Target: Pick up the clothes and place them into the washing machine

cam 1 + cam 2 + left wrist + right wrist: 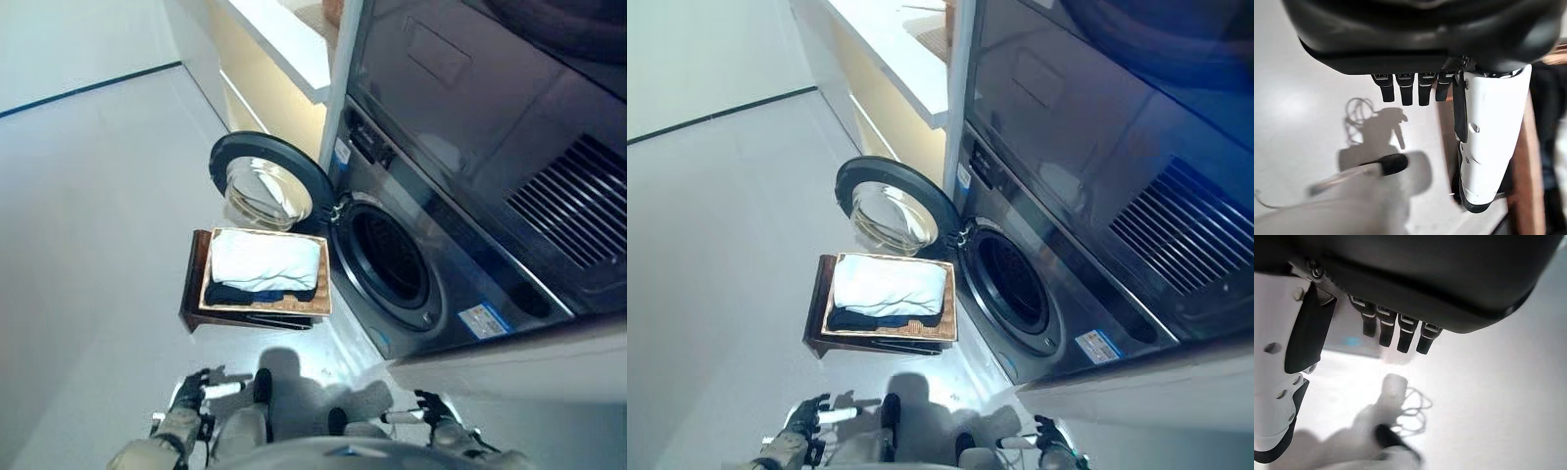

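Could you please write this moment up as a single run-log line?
phase: before pickup | clothes: folded in basket on stool | washing machine door: open | left robot hand: open, empty | right robot hand: open, empty

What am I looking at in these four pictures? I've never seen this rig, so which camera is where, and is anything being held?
A humanoid robot stands before a washing machine whose round door hangs open. The two wide pictures come from cameras in its head, looking down. On a dark wooden stool by the door sits a basket with a folded white cloth on top of dark clothes. The two close pictures come from wrist cameras. The left hand and right hand hang low, fingers relaxed, holding nothing.
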Robot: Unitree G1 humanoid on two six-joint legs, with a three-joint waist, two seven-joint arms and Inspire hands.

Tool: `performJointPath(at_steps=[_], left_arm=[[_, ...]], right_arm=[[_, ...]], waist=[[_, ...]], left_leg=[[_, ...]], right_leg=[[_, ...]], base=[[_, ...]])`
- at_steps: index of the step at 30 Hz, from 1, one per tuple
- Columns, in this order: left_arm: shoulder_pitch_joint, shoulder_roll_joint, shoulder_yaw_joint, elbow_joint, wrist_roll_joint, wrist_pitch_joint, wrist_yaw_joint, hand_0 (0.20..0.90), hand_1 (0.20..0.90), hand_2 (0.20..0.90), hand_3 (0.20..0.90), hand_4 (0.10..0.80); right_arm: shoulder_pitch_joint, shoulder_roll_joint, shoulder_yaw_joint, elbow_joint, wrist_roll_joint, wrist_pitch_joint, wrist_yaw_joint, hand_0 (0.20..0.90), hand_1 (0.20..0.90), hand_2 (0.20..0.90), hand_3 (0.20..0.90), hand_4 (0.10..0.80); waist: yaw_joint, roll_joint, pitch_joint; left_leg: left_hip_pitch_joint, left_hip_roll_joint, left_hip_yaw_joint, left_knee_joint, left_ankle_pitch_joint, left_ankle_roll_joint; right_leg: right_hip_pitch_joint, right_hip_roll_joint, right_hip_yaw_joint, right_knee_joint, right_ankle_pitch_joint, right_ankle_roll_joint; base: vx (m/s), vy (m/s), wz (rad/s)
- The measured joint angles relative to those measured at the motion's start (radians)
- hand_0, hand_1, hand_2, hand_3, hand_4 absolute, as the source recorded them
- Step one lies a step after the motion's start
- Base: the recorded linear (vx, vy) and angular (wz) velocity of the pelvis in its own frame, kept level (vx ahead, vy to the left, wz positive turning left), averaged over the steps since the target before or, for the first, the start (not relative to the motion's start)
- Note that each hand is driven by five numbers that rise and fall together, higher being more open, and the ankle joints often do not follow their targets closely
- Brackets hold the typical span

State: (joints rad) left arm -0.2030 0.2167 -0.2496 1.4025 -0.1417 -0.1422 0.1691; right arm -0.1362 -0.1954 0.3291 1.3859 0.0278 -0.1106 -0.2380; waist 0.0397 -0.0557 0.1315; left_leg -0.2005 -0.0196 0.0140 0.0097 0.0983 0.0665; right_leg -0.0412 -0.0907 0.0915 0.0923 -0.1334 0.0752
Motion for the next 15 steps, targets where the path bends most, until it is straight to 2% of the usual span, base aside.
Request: performJointPath(at_steps=[1, 2, 7, 8, 9, 11, 13, 14, 15], left_arm=[[-0.006, -0.002, 0.000, -0.001, 0.001, 0.000, 0.000, 0.900, 0.900, 0.900, 0.900, 0.800], [-0.017, -0.006, 0.000, -0.001, 0.009, 0.000, 0.002, 0.900, 0.900, 0.900, 0.900, 0.800], [0.002, -0.013, 0.000, 0.001, 0.024, 0.002, 0.002, 0.900, 0.900, 0.900, 0.900, 0.800], [0.015, -0.013, -0.001, 0.004, 0.030, 0.005, 0.001, 0.900, 0.900, 0.900, 0.900, 0.800], [0.019, -0.017, -0.001, 0.007, 0.032, 0.009, -0.006, 0.900, 0.900, 0.900, 0.900, 0.800], [0.025, -0.016, -0.008, 0.007, 0.040, 0.010, -0.012, 0.900, 0.900, 0.900, 0.900, 0.800], [0.045, -0.018, -0.010, 0.008, 0.058, 0.009, -0.020, 0.900, 0.900, 0.900, 0.900, 0.800], [0.060, -0.016, -0.019, 0.009, 0.070, 0.010, -0.024, 0.900, 0.900, 0.900, 0.900, 0.800], [0.066, -0.013, -0.035, 0.008, 0.072, 0.010, -0.027, 0.900, 0.900, 0.900, 0.900, 0.800]], right_arm=[[-0.009, 0.005, 0.003, 0.000, -0.006, 0.000, 0.000, 0.900, 0.900, 0.900, 0.900, 0.800], [-0.036, 0.019, 0.019, -0.011, -0.016, 0.000, 0.001, 0.900, 0.900, 0.900, 0.900, 0.800], [-0.043, 0.028, 0.022, -0.017, -0.019, -0.018, 0.001, 0.900, 0.900, 0.900, 0.900, 0.800], [-0.031, 0.026, 0.020, -0.012, -0.019, -0.018, 0.001, 0.900, 0.900, 0.900, 0.900, 0.800], [-0.016, 0.022, 0.018, 0.002, -0.019, -0.019, 0.001, 0.900, 0.900, 0.900, 0.900, 0.800], [-0.002, 0.016, 0.010, 0.025, -0.018, -0.007, 0.001, 0.900, 0.900, 0.900, 0.900, 0.800], [0.015, 0.008, 0.012, 0.023, -0.017, 0.003, 0.001, 0.900, 0.900, 0.900, 0.900, 0.800], [0.029, 0.007, 0.012, 0.023, -0.017, 0.002, 0.001, 0.900, 0.900, 0.900, 0.900, 0.800], [0.040, 0.008, 0.013, 0.022, -0.018, 0.003, 0.001, 0.900, 0.900, 0.900, 0.900, 0.800]], waist=[[0.003, -0.002, -0.001], [0.010, -0.013, -0.004], [0.026, -0.034, -0.043], [0.027, -0.048, -0.056], [0.020, -0.049, -0.066], [0.009, -0.044, -0.071], [-0.008, -0.019, -0.078], [-0.012, -0.010, -0.081], [-0.019, -0.010, -0.086]], left_leg=[[-0.001, -0.003, 0.004, 0.004, -0.003, 0.002], [-0.014, -0.018, 0.011, 0.042, -0.031, 0.007], [-0.052, -0.035, 0.007, 0.124, -0.094, 0.010], [-0.062, -0.050, 0.010, 0.133, -0.105, 0.018], [-0.071, -0.050, 0.001, 0.135, -0.110, 0.026], [-0.046, -0.063, 0.002, 0.122, -0.107, 0.038], [-0.005, -0.061, -0.016, 0.092, -0.105, 0.055], [0.033, -0.058, -0.017, 0.057, -0.088, 0.075], [0.050, -0.064, -0.021, 0.039, -0.086, 0.084]], right_leg=[[0.001, -0.005, 0.000, -0.004, 0.001, 0.006], [0.014, -0.021, -0.007, -0.025, -0.002, 0.031], [0.033, -0.038, -0.024, -0.046, -0.007, 0.030], [0.034, -0.049, -0.031, -0.044, -0.008, 0.039], [0.036, -0.053, -0.046, -0.038, -0.013, 0.045], [0.024, -0.051, -0.050, 0.032, -0.015, 0.046], [-0.042, -0.035, -0.027, 0.204, -0.018, 0.043], [-0.066, -0.040, -0.020, 0.280, -0.015, 0.044], [-0.076, -0.040, -0.024, 0.297, -0.020, 0.043]], base=[[0.070, 0.114, -0.08], [0.060, 0.088, -0.06], [0.119, 0.147, 0.08], [0.163, 0.190, 0.27], [0.151, 0.196, 0.40], [0.144, 0.200, 0.32], [0.205, 0.174, 0.08], [0.199, 0.102, 0.02], [0.181, 0.051, -0.13]])
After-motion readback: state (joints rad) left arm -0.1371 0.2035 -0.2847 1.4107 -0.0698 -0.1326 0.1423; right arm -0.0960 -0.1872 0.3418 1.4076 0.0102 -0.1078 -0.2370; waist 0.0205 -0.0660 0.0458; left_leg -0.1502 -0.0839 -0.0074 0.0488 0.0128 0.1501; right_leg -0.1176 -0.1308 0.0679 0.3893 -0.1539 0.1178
